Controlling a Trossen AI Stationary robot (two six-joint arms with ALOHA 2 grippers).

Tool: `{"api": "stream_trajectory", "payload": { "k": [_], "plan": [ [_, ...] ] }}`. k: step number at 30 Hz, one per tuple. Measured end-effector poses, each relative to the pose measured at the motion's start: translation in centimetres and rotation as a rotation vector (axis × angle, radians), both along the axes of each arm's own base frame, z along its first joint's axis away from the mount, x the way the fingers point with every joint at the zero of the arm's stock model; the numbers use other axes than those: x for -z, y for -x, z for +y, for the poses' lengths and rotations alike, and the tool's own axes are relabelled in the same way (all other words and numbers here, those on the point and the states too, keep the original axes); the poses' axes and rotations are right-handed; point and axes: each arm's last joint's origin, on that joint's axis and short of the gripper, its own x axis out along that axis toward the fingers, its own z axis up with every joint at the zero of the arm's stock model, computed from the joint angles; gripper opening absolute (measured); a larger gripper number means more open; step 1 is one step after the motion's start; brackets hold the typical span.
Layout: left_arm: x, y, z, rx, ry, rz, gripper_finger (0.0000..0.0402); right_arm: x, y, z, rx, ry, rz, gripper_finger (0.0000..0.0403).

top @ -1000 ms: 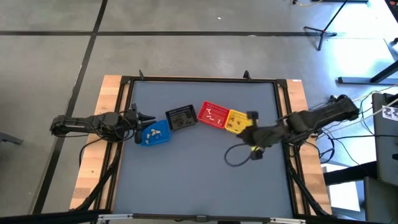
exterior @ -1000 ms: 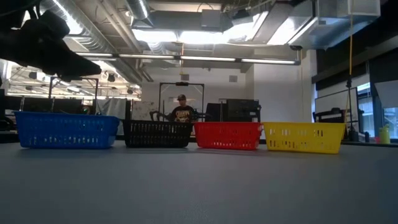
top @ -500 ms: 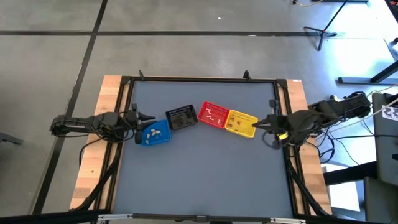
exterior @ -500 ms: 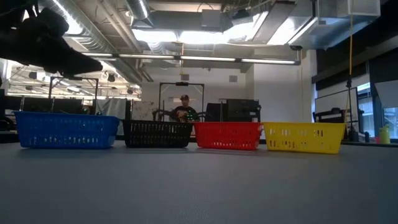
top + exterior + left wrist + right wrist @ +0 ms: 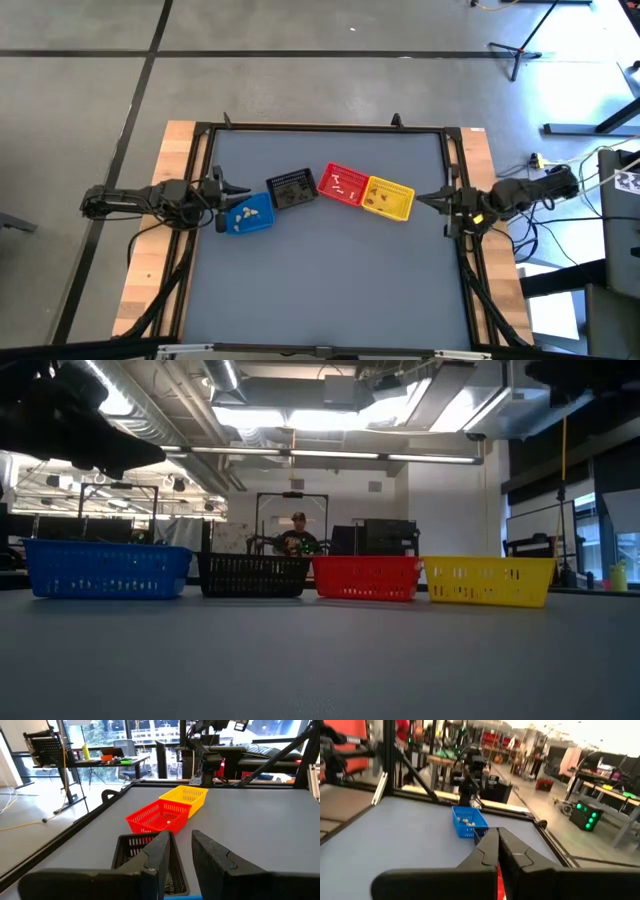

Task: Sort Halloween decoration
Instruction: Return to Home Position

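Halloween decoration [image 5: 243, 212] is seen as tiny trinkets lying inside the baskets around the middle of the high view. Pale pieces are gathered in the blue basket [image 5: 264, 222], a few small pale pieces are scattered in the red basket [image 5: 333, 170], and some dark specks are seen in the yellow basket [image 5: 402, 206]. What lies in the black basket [image 5: 290, 178] cannot be made out.

The four baskets are set in a slightly bent row on the grey counter [image 5: 320, 285]: blue at the left, then black, red and yellow, with red and yellow touching.

The left gripper [image 5: 242, 190] is held at the counter's left edge, just beside the blue basket and pointed toward the frame's right; its jaws are released, with a narrow gap between them. The right gripper [image 5: 418, 199] is held at the counter's right edge, near the yellow basket but apart from it, pointed left; its jaws are clenched together.

A person [image 5: 294, 538] is seen far behind the black basket in the low view.
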Motion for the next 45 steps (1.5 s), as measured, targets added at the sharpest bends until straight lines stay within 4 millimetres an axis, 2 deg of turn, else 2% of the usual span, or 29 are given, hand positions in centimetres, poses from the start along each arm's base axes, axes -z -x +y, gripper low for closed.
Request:
{"api": "stream_trajectory", "payload": {
  "k": [5, 11, 19, 34, 37, 45],
  "plan": [
    [0.0, 0.0, 0.0, -0.004, 0.0, 0.0, 0.0075, 2.9, 1.0, -0.4, 0.0, -0.042, -0.071, 0.0003],
    [0.0, 0.0, 0.0, -0.007, 0.0, 0.003, 0.0075, 4.7, 1.0, -0.5, 0.023, -0.048, -0.075, 0.0003],
    [0.4, -0.1, 0.2, -0.027, -0.001, 0.011, 0.0075, 5.5, 0.8, -0.5, 0.061, -0.074, -0.069, 0.0003],
    [0.4, -0.1, 0.2, 0.014, 0.012, 0.01, 0.0075, 8.8, -0.5, 0.0, 0.058, -0.127, -0.105, 0.0003],
    [0.4, -0.1, 0.2, 0.009, 0.011, 0.01, 0.0075, 9.2, -0.7, 0.1, 0.056, -0.148, -0.163, 0.0003],
    [0.4, -0.1, 0.2, 0.008, 0.008, 0.011, 0.0075, 9.3, -1.0, -0.7, 0.116, -0.13, -0.159, 0.0003]
  ]
}}
